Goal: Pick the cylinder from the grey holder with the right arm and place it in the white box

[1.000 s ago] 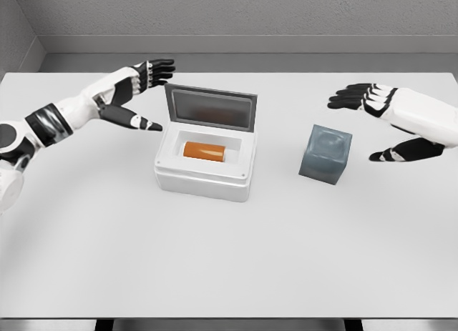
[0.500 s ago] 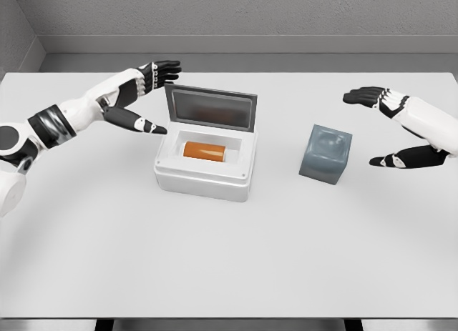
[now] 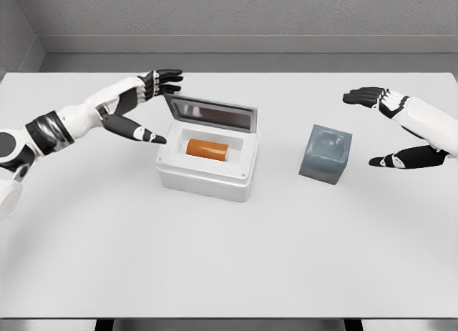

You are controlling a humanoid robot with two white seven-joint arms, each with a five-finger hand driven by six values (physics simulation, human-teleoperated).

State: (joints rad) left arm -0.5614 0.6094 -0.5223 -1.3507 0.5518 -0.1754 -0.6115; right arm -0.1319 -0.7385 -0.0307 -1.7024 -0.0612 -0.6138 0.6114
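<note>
No labels or writing anywhere, operator. Your one orange cylinder lies on its side inside the single white box on the pale counter. Since half a second ago the box's hinged grey lid has tipped lower. Your left robot hand, fingers spread, sits by that lid. Your right robot hand, spread and holding nothing, hovers beside the one grey cube holder, unmoved
</note>
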